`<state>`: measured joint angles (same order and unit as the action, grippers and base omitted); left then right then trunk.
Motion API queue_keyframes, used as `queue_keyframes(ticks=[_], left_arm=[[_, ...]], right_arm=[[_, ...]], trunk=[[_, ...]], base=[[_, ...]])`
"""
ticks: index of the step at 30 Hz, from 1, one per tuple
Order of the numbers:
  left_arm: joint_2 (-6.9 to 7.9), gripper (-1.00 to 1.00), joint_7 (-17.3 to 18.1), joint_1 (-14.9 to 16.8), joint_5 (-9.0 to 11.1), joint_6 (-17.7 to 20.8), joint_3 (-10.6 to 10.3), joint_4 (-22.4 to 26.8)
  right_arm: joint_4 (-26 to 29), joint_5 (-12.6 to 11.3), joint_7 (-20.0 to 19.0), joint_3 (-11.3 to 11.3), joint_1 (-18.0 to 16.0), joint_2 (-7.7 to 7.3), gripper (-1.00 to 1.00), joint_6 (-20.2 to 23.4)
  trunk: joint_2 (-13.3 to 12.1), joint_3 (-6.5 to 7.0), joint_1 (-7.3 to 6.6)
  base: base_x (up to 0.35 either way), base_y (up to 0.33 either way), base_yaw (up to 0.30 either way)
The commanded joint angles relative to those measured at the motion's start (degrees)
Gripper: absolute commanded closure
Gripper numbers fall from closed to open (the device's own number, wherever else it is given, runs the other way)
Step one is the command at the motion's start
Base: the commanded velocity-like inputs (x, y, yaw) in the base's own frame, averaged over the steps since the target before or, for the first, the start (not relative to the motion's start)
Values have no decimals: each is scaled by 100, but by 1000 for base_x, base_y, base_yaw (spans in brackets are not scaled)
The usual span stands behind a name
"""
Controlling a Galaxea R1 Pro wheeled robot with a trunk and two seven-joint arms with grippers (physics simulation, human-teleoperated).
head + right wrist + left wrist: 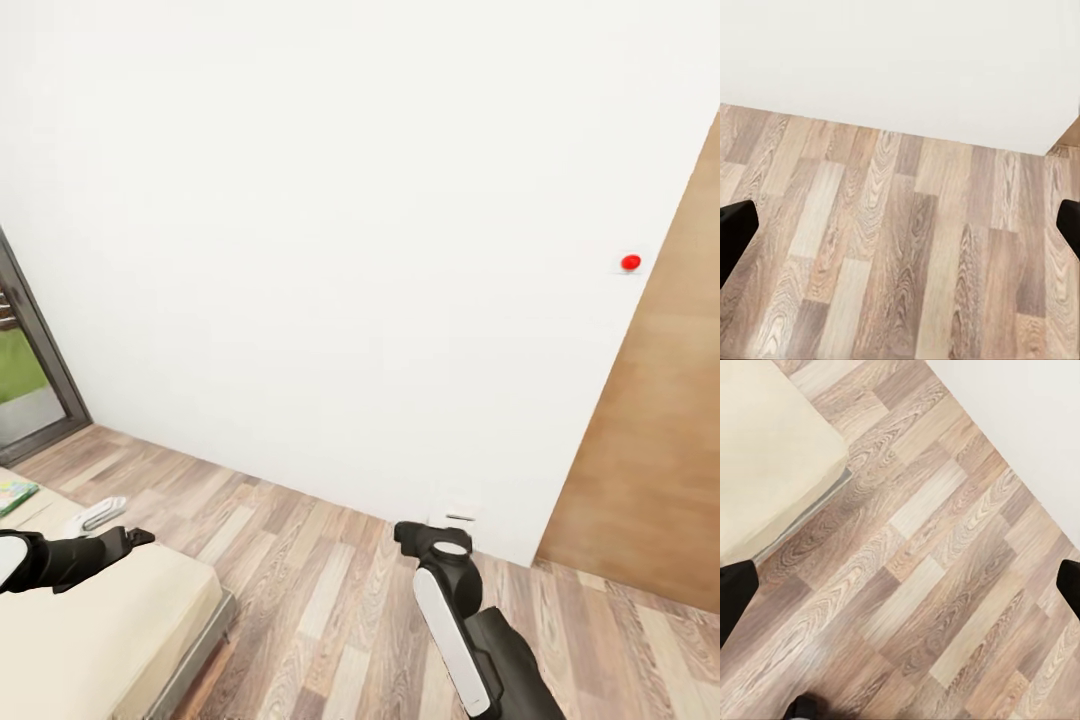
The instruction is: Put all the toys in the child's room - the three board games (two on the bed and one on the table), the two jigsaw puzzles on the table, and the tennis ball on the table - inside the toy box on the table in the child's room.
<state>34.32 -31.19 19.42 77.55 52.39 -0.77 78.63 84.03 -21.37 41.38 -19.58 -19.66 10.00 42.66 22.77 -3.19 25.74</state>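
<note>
My left gripper [140, 537] is spread wide and empty, fingertips [735, 592] at the wrist view's edges over plank floor [922, 585] beside the bed [90, 620] corner. Left forearm lies level across the mattress. Right gripper [405, 532] is likewise wide apart, empty, arm extended forward, low over floor toward the white wall [350, 250]. A green-printed board game [14, 495] lies on the bed at far left.

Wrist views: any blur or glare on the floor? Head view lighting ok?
Left wrist view: floor grain soft, slightly blurred, faint glare at lower left. Right wrist view: planks sharper, wall flat white without shading. Head view: even, diffuse light, wall nearly featureless, faint shadow under the bed edge, straight lines lean toward the frame edges.
</note>
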Motion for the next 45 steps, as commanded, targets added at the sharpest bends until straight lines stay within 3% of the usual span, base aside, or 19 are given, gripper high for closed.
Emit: queue_keyframes(ticks=[1,5,16,19,20,23,30,45], left_arm=[[3,-100,-60,9,59,3,-7,3],[2,-100,-62,9,59,-7,2,3],[-2,-100,-63,9,59,-35,-18,3],[-2,-100,-63,9,59,-36,-15,3],[-4,-100,-63,9,59,-36,-12,3],[-3,-100,-63,9,59,-36,-11,3],[-4,-100,-64,9,59,-36,-40,3],[-4,-100,-69,9,59,-36,-53,3]], right_arm=[[-2,-48,85,-58,-7,0,-100,12],[-29,-50,158,-215,-10,0,-100,8],[-19,-32,113,-301,-8,0,-100,-32],[-5,-25,103,-485,-4,0,-100,-50],[-16,-48,99,-781,-3,0,-100,-124],[-17,-56,99,-880,-2,0,-100,-159],[-26,-60,91,-938,-2,0,-100,-383],[-27,-59,89,-943,-2,0,-100,-403]], trunk=[[14,-19,4],[14,-40,4],[14,-100,4],[14,-109,4],[14,-110,4],[14,-111,4],[14,-107,4],[14,-105,4]], base=[[1,-1,272],[22,-9,264],[207,-91,252],[257,-112,106],[259,-113,18],[259,-114,9],[245,-175,67],[52,-108,282]])
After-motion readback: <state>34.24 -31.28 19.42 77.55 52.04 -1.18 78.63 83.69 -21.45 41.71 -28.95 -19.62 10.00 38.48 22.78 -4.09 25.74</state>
